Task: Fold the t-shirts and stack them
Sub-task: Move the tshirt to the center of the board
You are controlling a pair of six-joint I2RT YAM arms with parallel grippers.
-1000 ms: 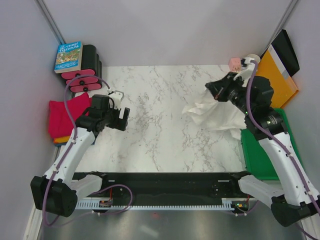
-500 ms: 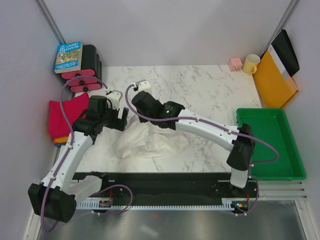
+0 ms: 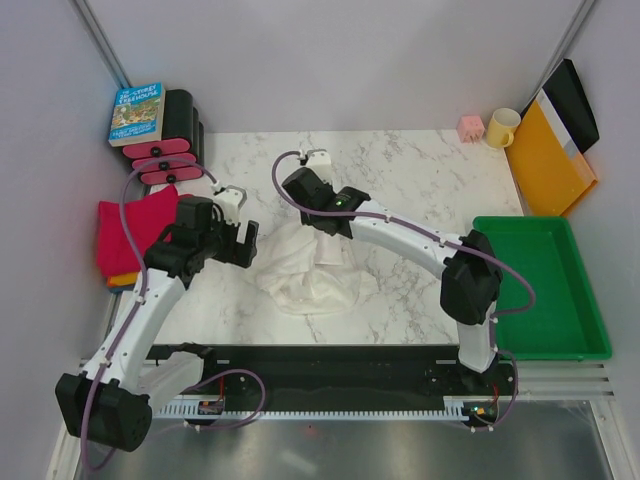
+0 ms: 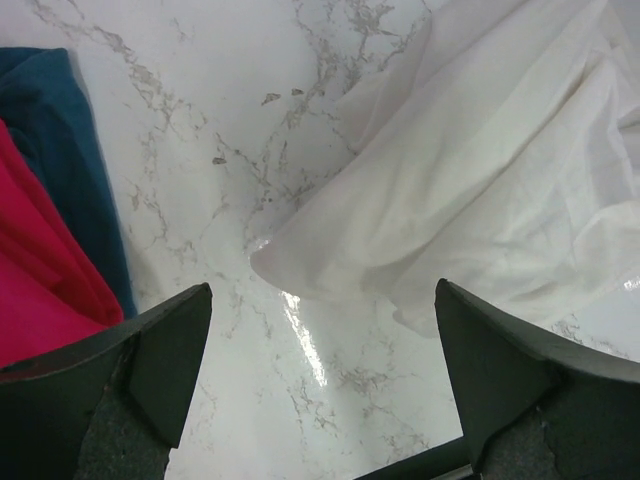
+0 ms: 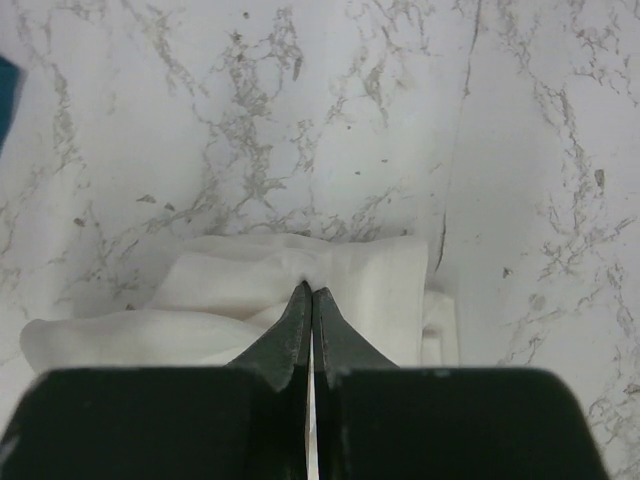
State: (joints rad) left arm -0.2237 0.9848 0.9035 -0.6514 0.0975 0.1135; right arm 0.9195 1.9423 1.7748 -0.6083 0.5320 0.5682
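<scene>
From the overhead camera, the thin, wrinkly cream-white cloth t-shirt [image 3: 305,272] lies in a rumpled heap on the white marble-patterned counter [image 3: 420,180], left of centre. The right fingers [image 3: 322,222] reach across to its far edge, and the left fingers [image 3: 243,243] hover just beside its left side. A folded magenta-pink cloth t-shirt [image 3: 135,225] sits at the left edge, on top of a folded orange cloth t-shirt [image 3: 122,281]. I judge I'm at the laying-out step, with folding not yet begun.

On the left wrist camera, the left fingers are spread wide and hold nothing. Below them is a soft, rounded corner of the cream shirt [image 4: 480,170]. A folded blue cloth t-shirt [image 4: 60,150] shows beside the pink one [image 4: 30,290].

On the right wrist camera, the right fingers are pinched tight on a small ridge of cream cloth [image 5: 250,285]. Next, I think the left fingers should take that near corner so both arms can pull the limp fabric flat.
</scene>
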